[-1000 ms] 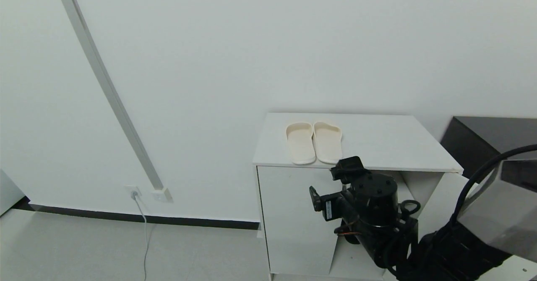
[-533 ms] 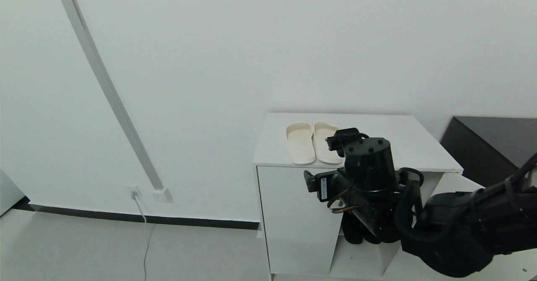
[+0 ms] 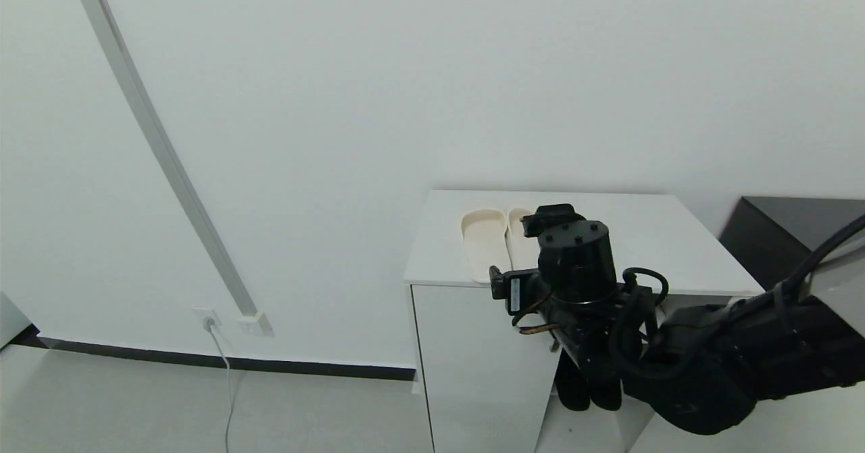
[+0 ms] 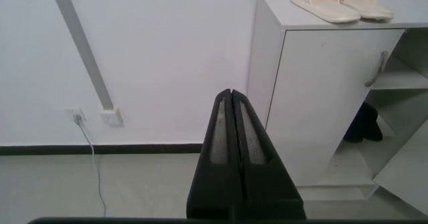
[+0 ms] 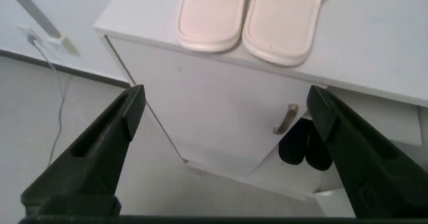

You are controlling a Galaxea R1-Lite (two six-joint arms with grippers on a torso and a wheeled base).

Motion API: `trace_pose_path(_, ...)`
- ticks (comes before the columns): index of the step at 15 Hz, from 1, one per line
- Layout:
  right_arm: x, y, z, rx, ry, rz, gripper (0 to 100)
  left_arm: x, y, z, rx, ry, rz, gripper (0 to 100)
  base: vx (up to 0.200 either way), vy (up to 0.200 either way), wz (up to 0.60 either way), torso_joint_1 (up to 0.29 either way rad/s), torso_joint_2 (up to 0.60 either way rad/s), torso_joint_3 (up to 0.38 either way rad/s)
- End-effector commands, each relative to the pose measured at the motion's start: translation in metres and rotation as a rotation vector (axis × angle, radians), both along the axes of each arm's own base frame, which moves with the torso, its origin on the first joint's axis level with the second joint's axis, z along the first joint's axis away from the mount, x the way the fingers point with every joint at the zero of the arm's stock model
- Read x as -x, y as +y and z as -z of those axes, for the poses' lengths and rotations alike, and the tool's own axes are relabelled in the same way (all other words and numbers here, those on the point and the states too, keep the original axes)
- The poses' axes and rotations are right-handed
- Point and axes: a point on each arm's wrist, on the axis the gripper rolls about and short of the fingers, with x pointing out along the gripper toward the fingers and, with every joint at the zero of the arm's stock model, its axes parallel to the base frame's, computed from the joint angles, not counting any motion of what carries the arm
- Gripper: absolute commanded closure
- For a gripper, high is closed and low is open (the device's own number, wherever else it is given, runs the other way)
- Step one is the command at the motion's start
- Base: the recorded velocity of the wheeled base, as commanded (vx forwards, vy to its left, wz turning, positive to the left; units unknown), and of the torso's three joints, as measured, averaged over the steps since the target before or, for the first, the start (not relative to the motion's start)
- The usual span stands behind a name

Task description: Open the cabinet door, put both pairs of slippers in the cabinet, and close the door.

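Cream slippers (image 5: 247, 10) atop cabinet (image 3: 473, 358), black slippers (image 5: 304, 147) inside, right end effector (image 5: 225, 95) spread wide

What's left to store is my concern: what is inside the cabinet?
A black pair of slippers sits in the cabinet's open side, under a shelf. The closed door hides the other half.

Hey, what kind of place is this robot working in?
Probably a home entryway, or a mock-up of one: a white shoe cabinet with cream slippers on top and black slippers inside, against a bare white wall with a power outlet near the floor.
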Motion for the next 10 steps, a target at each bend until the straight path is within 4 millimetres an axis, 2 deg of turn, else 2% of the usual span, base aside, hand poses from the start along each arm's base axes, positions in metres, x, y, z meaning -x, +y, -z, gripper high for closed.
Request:
trace_pose_path(1,-0.009,0.011,0.019,0.025,0.019,0.005,0,0.000,0.000,0.000,0.000,0.002,-0.001,100,0.200,0.000,0.00,0.017,0.01,-0.002)
trace_pose_path(3,-0.012,0.013,0.024,0.036,0.021,0.023,0,0.000,0.000,0.000,0.000,0.000,-0.001,100,0.200,0.000,0.00,0.000,0.00,-0.002)
trace_pose_path(5,-0.021,0.019,0.033,0.036,0.016,0.042,0,0.000,0.000,0.000,0.000,0.000,-0.001,100,0.000,0.000,0.00,0.000,0.00,0.000)
trace_pose_path(10,-0.064,0.024,0.038,0.018,-0.020,0.099,0,0.000,0.000,0.000,0.000,0.000,-0.001,100,0.000,0.000,0.00,0.000,0.00,0.000)
